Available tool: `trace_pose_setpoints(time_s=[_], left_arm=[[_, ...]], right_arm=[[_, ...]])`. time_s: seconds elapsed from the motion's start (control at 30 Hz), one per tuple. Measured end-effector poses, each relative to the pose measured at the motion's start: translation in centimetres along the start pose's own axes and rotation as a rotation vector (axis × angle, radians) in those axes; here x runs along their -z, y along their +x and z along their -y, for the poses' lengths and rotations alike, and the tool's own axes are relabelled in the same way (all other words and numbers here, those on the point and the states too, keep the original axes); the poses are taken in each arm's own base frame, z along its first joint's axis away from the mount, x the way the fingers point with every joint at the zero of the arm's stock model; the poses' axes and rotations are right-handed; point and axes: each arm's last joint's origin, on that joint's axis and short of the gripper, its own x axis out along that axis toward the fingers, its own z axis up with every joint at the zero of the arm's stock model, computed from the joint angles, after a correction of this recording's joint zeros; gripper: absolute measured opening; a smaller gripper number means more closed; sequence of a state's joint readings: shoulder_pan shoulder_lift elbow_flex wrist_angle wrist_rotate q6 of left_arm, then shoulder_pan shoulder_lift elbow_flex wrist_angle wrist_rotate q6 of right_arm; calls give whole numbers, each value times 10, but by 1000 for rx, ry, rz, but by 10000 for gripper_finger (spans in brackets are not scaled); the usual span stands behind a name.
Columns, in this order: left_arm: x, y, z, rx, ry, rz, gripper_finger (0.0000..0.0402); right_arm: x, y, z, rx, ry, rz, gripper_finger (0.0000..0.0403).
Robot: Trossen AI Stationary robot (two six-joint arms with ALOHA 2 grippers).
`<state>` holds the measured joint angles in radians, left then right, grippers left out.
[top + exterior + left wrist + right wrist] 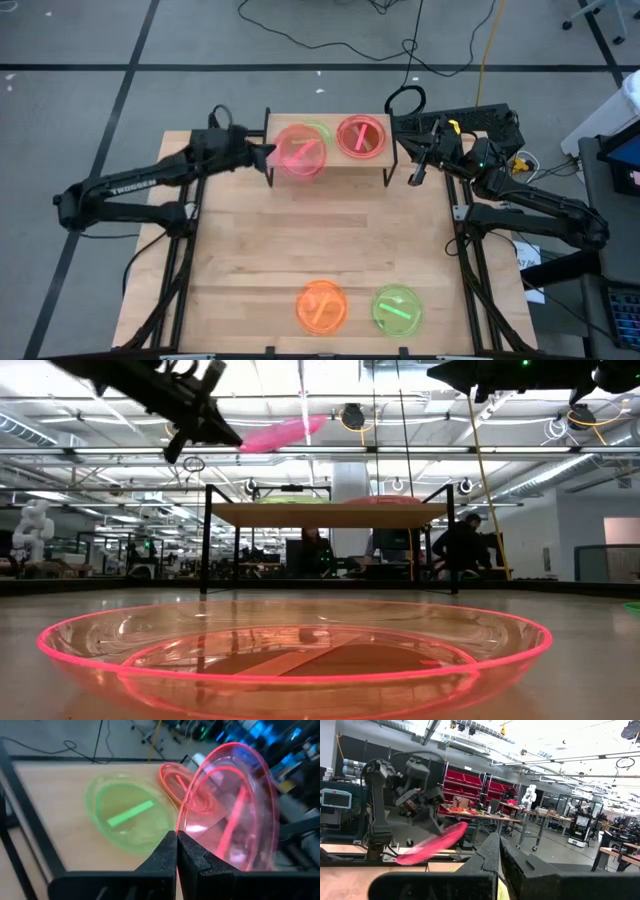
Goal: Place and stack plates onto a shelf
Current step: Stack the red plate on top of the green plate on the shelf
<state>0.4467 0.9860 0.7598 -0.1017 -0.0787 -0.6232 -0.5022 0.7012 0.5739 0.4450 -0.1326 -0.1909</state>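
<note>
Above the shelf's (pixel 330 165) left half, the left tool (pixel 262 152) pinches a tilted pink plate (pixel 298 152) by its rim over a green plate (pixel 132 815). Next, likely level, lower, release.

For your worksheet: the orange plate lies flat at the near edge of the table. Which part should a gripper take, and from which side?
Grip the rim of the orange plate, probably coming from above at its outer edge. It lies flat and shallow, so only the thin raised rim offers the jaws something to pinch; the green plate sits close on one side, so avoid that side.
</note>
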Motion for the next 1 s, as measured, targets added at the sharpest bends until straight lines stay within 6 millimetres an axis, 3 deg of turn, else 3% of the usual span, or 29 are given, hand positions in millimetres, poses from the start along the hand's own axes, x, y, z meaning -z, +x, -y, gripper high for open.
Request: trace_pose_setpoints(time_s=[0.17, 0.27, 0.53, 1.0], left_arm=[[-32, 24, 7, -92, 100, -53, 1], [-45, 42, 1, -158, 130, -83, 1], [-53, 82, -26, -243, 130, -157, 1], [-54, 88, -40, -290, 134, -174, 25]], right_arm=[[0, 0, 0, 0, 3, 0, 0], [0, 0, 0, 0, 15, 0, 0], [0, 0, 0, 0, 22, 0, 0], [0, 0, 0, -1, 21, -1, 0]])
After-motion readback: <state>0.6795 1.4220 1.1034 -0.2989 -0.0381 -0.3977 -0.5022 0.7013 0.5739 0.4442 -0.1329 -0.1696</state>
